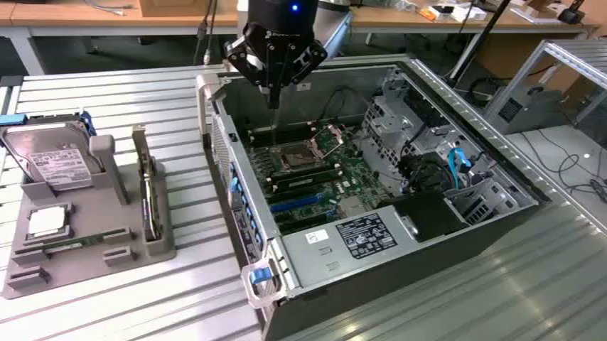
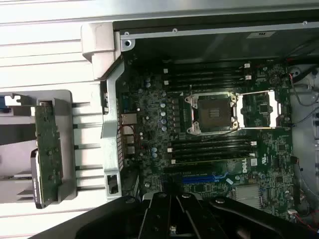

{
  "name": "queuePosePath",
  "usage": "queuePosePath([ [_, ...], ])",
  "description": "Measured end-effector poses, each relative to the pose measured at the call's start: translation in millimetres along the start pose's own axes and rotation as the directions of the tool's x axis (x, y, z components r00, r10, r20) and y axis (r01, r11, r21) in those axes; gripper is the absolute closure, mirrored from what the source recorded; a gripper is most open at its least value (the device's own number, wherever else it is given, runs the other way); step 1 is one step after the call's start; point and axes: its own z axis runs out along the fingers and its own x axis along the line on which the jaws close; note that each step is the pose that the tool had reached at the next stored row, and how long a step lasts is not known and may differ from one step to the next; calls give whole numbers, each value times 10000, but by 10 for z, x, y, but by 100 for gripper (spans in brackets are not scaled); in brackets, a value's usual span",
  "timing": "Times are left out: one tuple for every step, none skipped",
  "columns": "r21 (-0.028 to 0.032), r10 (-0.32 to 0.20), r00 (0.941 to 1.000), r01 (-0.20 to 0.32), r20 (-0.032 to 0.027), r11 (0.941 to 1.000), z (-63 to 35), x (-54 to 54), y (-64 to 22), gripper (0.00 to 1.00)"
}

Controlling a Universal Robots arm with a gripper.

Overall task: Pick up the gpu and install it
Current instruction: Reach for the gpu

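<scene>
The gpu point(image 1: 147, 199) stands on edge in a slot of the grey holder point(image 1: 90, 266) on the table, at the exterior view's left. In the wrist view the gpu point(image 2: 48, 149) appears edge-on, a green board with a black block at one end. My gripper point(image 1: 273, 99) hangs shut and holds nothing, above the rear part of the open computer case point(image 1: 379, 241), well apart from the gpu. Its dark fingers point(image 2: 164, 219) look down on the motherboard point(image 2: 149, 109) near a blue slot point(image 2: 202, 178).
The holder also carries a silver hard drive point(image 1: 52, 167), a square processor point(image 1: 45, 222) and a thin memory stick point(image 1: 67, 246). Inside the case lie the open processor socket point(image 1: 298, 155), drive cages point(image 1: 408, 121) and blue cables point(image 1: 457, 167). Desks stand behind.
</scene>
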Motion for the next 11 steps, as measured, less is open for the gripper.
queuePosePath([
  [0, 1, 10000, -1, 0, 10000, 0, 8, 0, 89],
  [-1, 1, 10000, -1, 1, 10000, 0, 19, -2, 89],
  [0, 0, 10000, 0, 0, 10000, 0, 27, -2, 89],
  [1, 0, 10000, 0, 0, 10000, -1, 34, -2, 89],
  [0, 0, 10000, 0, 0, 10000, -1, 44, -3, 89],
  [0, 0, 10000, 0, 0, 10000, -1, 58, -4, 89],
  [0, 0, 10000, 0, 0, 10000, -2, 68, -5, 89],
  [0, 0, 10000, 0, 0, 10000, -2, 73, -5, 89],
  [1, 0, 10000, 0, 0, 10000, -2, 76, -6, 89],
  [1, 0, 10000, 0, -1, 10000, -2, 79, -6, 89],
  [0, 0, 10000, 0, 0, 10000, -2, 82, -6, 89],
])
